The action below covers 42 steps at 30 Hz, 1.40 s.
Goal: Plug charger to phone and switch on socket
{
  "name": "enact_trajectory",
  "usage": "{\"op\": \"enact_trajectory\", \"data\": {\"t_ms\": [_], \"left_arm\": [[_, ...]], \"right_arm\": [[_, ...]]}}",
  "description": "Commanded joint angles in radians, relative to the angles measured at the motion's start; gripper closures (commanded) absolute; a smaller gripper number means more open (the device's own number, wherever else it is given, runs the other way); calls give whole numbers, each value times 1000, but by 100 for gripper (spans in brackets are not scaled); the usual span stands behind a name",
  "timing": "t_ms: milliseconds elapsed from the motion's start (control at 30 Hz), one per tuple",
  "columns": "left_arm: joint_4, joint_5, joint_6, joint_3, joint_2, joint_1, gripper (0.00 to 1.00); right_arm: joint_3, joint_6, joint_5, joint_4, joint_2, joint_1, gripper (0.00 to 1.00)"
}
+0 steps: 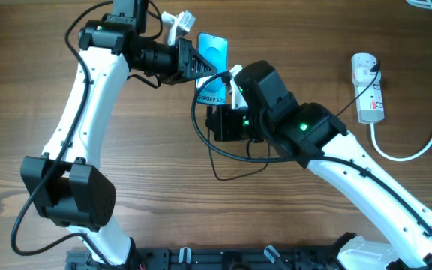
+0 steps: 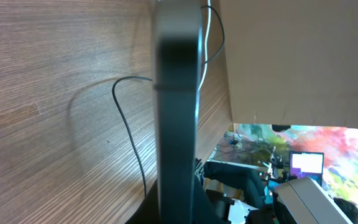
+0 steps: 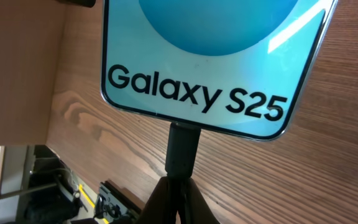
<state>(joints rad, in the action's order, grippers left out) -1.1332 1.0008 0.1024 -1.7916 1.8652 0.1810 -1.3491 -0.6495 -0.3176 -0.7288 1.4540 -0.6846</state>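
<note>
The phone (image 1: 213, 51), with a turquoise screen and a "Galaxy S25" label, is held tilted above the table by my left gripper (image 1: 199, 64), which is shut on it. In the left wrist view the phone (image 2: 178, 93) shows edge-on between the fingers (image 2: 179, 211). My right gripper (image 1: 229, 101) is shut on the charger's small plug tip (image 3: 183, 149). The tip meets the bottom edge of the phone (image 3: 210, 62), just above the fingers (image 3: 180, 200). The thin black charger cable (image 1: 223, 176) loops over the table to the white socket (image 1: 367, 88) at the right, where its black plug (image 1: 373, 70) sits.
A white cable (image 1: 418, 146) runs from the socket and curves along the right edge. The charger cable hangs above the wood in the left wrist view (image 2: 126, 124). A black rail (image 1: 201, 259) runs along the front table edge.
</note>
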Motion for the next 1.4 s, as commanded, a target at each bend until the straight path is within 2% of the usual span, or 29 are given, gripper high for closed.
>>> {"op": "enact_trajectory", "data": {"t_ms": [0,100,200,233,267,300,333,367,467,533,600,633,667,700,767,867,1267,1300,1367], "left_arm": [[-50,57,10,-2,-6,18,96],[-51,57,10,-2,-6,18,96],[-45,56,10,-2,-6,18,96],[-38,56,10,-2,-6,18,96],[-29,48,11,-2,-6,18,96],[-22,22,21,-2,-6,18,96],[-17,-11,39,-2,-6,18,96],[-13,-82,68,-2,-6,18,96],[-12,-163,69,-2,-6,18,96],[-21,-207,51,-2,-6,18,96],[-74,-153,-71,-2,-4,20,96],[-113,-72,-181,-2,-4,20,96],[-197,60,-388,-2,-4,20,96],[-255,116,-505,-2,-4,20,96],[-330,178,-663,-2,-4,20,96],[-356,287,-824,-2,-4,20,96],[-328,296,-827,-2,-4,20,96],[-310,281,-804,-2,-4,20,96],[-202,168,-580,-2,-2,20,96]], "right_arm": [[-22,26,138,67,-1,34,95],[-22,46,142,70,-1,35,94],[-22,44,132,67,-1,34,85],[-22,45,121,63,-5,34,76],[-22,48,106,60,-13,34,60],[-22,47,103,52,-24,34,53],[-22,47,103,40,-35,34,42],[-22,47,103,24,-51,34,27],[-22,47,103,-61,-102,34,14],[-22,45,114,-124,-127,35,1],[-22,31,155,-195,-145,66,0],[-22,10,175,-222,-150,91,0],[-22,-2,180,-262,-152,157,0],[-22,-6,178,-291,-152,205,0],[-22,-3,175,-363,-152,326,0],[-21,127,95,-402,-151,440,0],[-18,130,88,-417,-103,453,0],[-18,130,87,-417,-103,453,0],[-18,130,87,-415,-103,453,0]]}}
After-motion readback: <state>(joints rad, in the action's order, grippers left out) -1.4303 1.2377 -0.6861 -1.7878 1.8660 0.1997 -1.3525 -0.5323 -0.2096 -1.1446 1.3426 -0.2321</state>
